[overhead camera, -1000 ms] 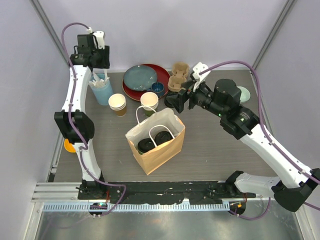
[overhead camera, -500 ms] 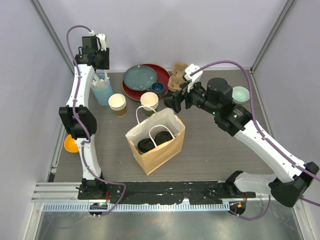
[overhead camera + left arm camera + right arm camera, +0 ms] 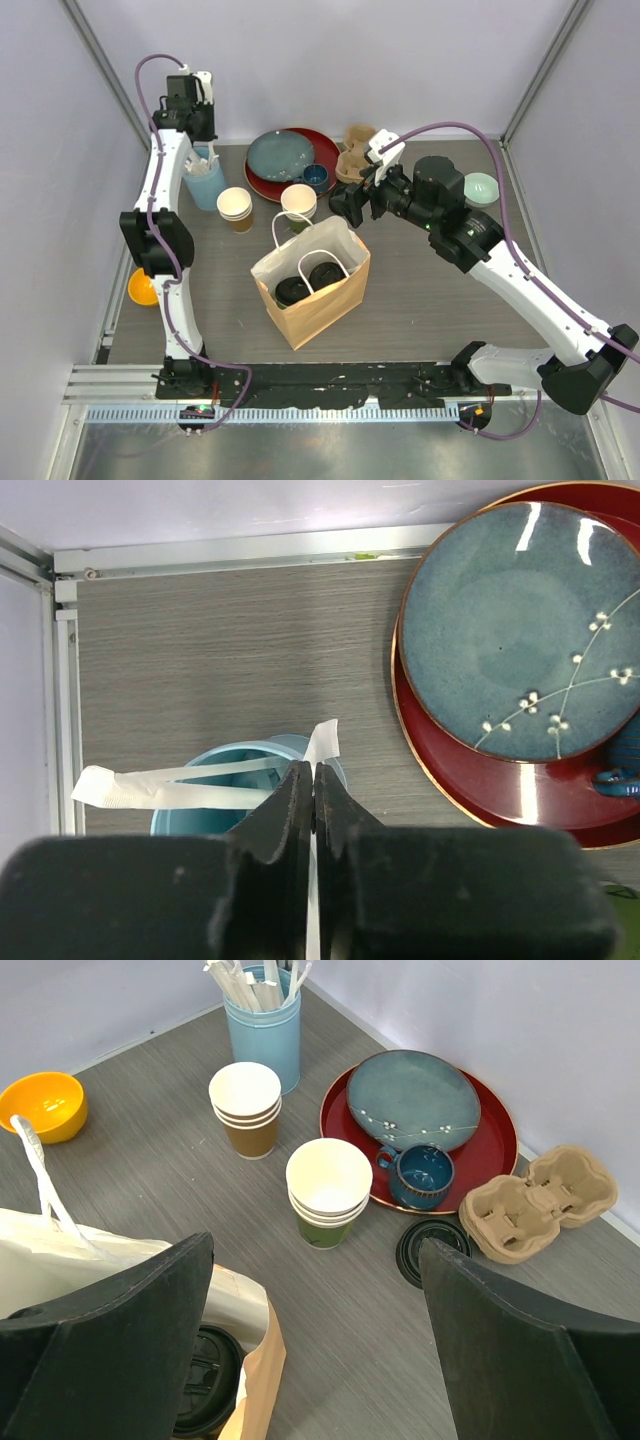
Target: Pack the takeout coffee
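Observation:
Two takeout coffee cups stand inside the brown paper bag (image 3: 325,300); only their black lids (image 3: 293,291) (image 3: 322,275) show, and one lid (image 3: 205,1380) peeks past the bag's edge in the right wrist view. My left gripper (image 3: 313,772) hangs above the light-blue stirrer cup (image 3: 250,770), at the table's back left (image 3: 203,178). Its jaws are shut on a thin white stirrer (image 3: 325,742). My right gripper (image 3: 315,1245) is wide open with nothing in it, hovering just behind the bag (image 3: 350,205).
Stacks of nested cups, brown (image 3: 235,208) and green (image 3: 298,202), stand behind the bag. A blue plate (image 3: 280,155) and blue mug (image 3: 317,178) rest on a red plate (image 3: 262,186). Also here: a pulp carrier (image 3: 358,155), a loose black lid (image 3: 432,1253), an orange bowl (image 3: 140,290) and a green dish (image 3: 485,187).
The left jaws have closed onto a stirrer over the blue cup, and that arm has edged back. The right arm swung slightly left, then held still, staying open.

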{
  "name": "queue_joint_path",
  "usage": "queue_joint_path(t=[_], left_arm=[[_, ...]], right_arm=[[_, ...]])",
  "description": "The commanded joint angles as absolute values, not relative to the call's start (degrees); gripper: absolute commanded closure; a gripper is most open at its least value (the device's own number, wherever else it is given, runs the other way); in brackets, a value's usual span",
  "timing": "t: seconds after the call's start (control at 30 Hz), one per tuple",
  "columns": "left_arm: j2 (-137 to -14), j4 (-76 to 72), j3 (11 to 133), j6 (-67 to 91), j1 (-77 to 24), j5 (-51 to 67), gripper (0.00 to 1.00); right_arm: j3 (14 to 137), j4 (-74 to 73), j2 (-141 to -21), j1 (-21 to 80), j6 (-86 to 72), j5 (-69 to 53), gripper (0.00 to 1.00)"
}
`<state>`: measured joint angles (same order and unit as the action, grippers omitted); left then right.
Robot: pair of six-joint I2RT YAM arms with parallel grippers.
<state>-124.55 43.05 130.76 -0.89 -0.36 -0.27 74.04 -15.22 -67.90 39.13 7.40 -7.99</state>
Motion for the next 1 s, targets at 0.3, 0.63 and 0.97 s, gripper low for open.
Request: queue_joint_path(t=[0.3, 0.63, 0.97], left_arm=[[-115.32, 40.0, 128.07, -3.24, -0.26, -2.11, 1.0], [-105.56, 38.85, 124.8, -6.41, 1.58, -1.93, 1.0], [-95.02, 38.66, 126.38, -2.3, 1.76, 7.02, 1.0]], right_arm=[[76.2, -14.77, -66.71, 38.85, 7.21, -8.08, 0.11], [76.29, -15.12, -65.57, 38.85, 6.33, -9.23, 0.11], [76.9, -14.94, -64.16, 38.94, 5.45, -10.89, 0.11]])
